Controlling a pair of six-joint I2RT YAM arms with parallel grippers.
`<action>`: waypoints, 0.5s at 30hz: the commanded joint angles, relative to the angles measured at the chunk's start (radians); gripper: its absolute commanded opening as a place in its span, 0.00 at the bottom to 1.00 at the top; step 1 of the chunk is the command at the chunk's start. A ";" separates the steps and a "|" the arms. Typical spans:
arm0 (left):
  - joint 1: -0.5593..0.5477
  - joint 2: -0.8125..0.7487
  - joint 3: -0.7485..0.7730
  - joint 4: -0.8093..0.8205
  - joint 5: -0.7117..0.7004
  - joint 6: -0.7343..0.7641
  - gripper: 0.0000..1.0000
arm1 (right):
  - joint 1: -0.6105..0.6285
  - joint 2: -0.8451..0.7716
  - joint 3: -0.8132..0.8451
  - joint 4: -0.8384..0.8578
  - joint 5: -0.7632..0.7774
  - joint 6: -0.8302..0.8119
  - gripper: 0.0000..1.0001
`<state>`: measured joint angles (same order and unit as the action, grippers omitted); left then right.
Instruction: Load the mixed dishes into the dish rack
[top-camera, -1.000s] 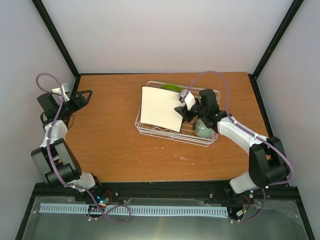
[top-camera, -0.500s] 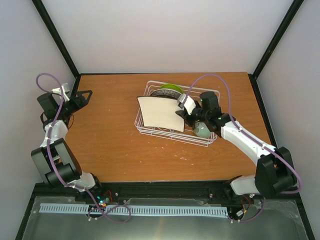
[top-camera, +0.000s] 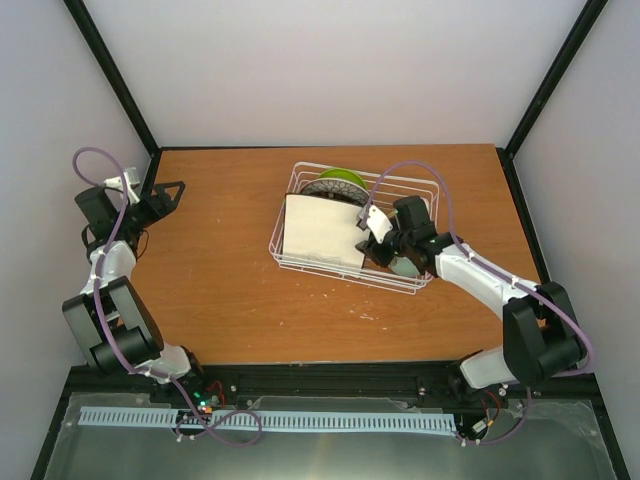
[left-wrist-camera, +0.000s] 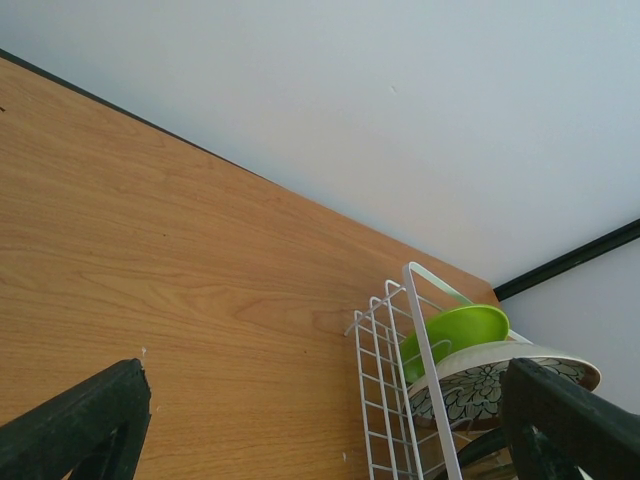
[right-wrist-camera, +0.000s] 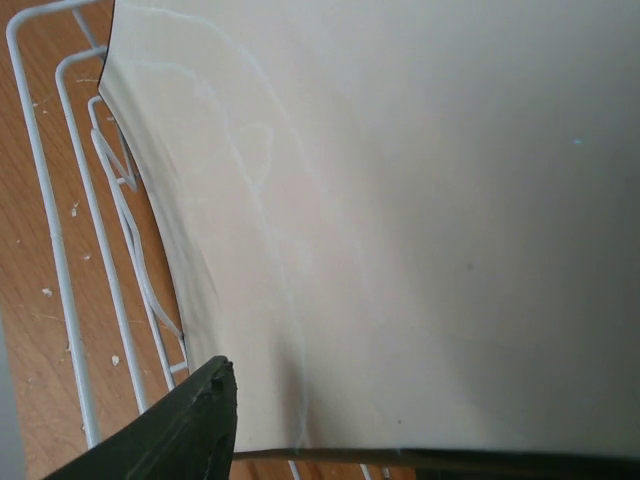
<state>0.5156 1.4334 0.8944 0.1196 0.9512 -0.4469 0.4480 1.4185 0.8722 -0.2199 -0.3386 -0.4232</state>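
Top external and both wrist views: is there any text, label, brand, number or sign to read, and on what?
None can be read in any view.
The white square plate and the dish rack bear no marking.
The petal-patterned plate carries only a drawn pattern, no letters.

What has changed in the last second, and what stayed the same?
The right gripper, holding the white square plate, lowered it into the dish rack. The left gripper, open, and the lime-green small plate did not move.
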 joint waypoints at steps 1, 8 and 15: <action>0.006 -0.009 0.007 0.036 0.012 -0.010 0.95 | 0.015 -0.010 -0.014 -0.007 -0.001 0.024 0.52; 0.006 -0.024 0.004 0.041 0.018 -0.020 0.96 | 0.012 -0.088 -0.011 0.021 0.050 0.064 0.66; 0.006 -0.063 -0.006 0.086 0.047 -0.071 0.96 | 0.010 -0.210 0.010 -0.001 0.159 0.117 0.93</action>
<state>0.5156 1.4204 0.8909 0.1364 0.9611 -0.4763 0.4541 1.2827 0.8593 -0.2218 -0.2573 -0.3454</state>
